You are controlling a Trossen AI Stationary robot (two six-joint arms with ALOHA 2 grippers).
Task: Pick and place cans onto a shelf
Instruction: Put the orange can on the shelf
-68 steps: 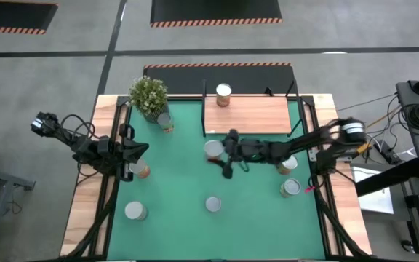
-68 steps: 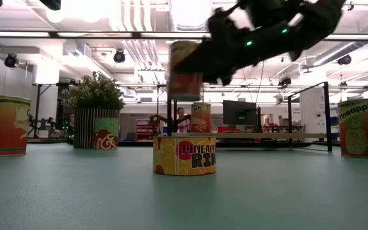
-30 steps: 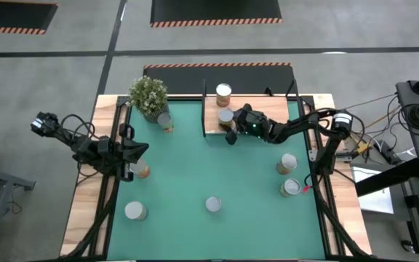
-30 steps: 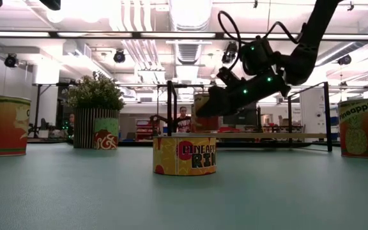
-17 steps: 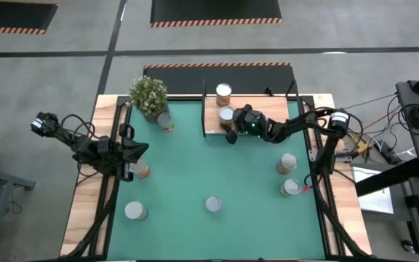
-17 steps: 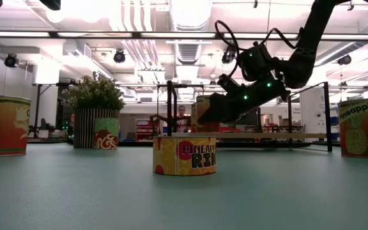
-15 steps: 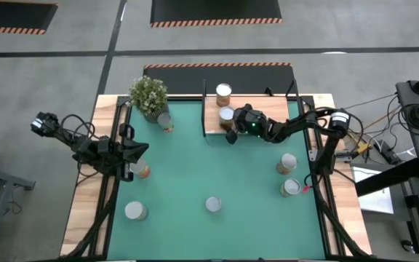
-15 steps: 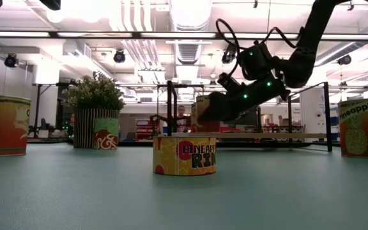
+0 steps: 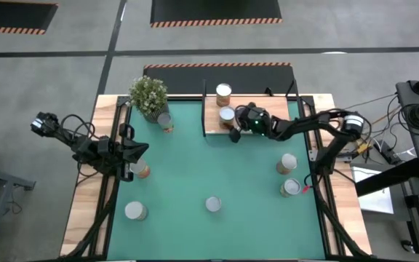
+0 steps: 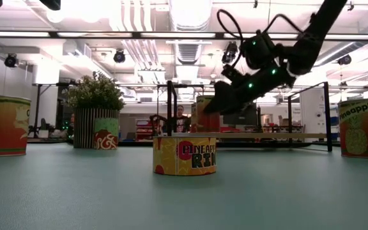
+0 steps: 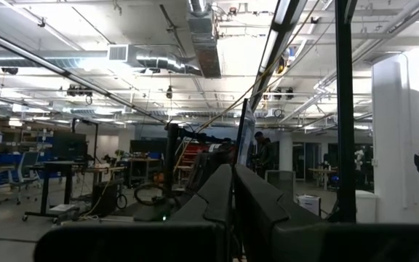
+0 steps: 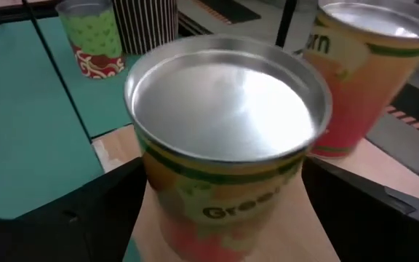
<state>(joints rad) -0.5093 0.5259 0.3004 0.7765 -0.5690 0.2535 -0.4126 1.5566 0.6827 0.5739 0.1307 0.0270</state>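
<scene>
On the shelf at the table's far side stand two cans, one near the far edge and one in front of it. My right gripper hovers open at the nearer one. In the right wrist view its dark fingers stand wide on either side of this can, which rests upright on its base on the wood. My left gripper waits shut at the mat's left edge, beside an orange can; its fingers point up into the room.
A potted plant stands at the far left with a can next to it. More cans stand on the green mat: near left, near middle, and two by the right edge.
My right gripper, which had brought a can from over the mat onto the shelf, has risen a little and drawn back toward the table's right edge. The can stays upright on the shelf.
</scene>
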